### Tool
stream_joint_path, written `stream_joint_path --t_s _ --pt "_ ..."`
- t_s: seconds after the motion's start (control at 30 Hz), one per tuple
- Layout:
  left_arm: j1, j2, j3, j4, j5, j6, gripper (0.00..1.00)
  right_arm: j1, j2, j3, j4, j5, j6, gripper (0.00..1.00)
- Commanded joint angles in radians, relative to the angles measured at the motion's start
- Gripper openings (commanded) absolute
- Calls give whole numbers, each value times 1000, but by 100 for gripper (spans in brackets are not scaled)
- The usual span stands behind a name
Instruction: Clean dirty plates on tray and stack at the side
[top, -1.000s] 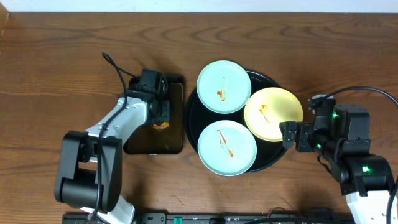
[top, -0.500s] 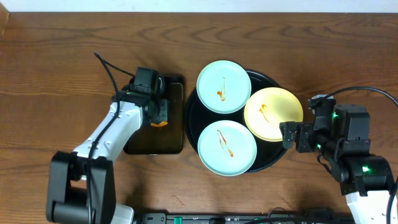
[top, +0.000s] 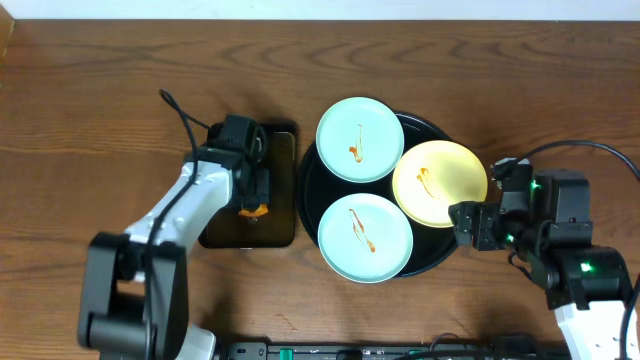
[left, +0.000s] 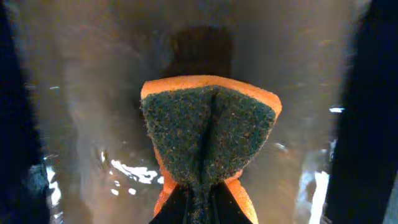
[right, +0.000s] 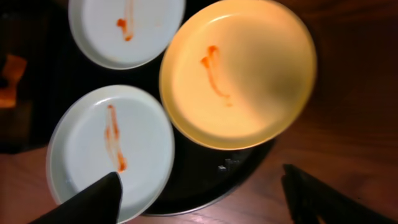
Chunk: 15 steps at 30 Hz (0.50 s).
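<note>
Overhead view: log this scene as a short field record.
tray: black, round, holds three plates
aqua plates: sauce-smeared, on tray
yellow plate: sauce-smeared, on tray
left claw: shut on sponge, over small tray
right claw: open, beside yellow plate
stacked at side: none yet

**Dark wood, even light**

A brown wooden table (top: 100, 80) with wavy grain fills almost the whole overhead frame. A thin pale strip (top: 320, 8) runs along the top edge. Light falls soft and even across the wood.
</note>
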Motion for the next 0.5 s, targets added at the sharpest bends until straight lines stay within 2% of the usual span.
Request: stream_joint_path --t_s 0.0,0.3,0.47 --pt "-3 -124 31 -16 -11 -6 8 -16 48 18 -11 -116 -1 77" --pt "-3 -277 31 25 -11 -6 8 -16 225 12 -34 -216 10 68" --pt "-3 -347 31 61 -12 -6 8 15 322 12 -34 -231 11 68"
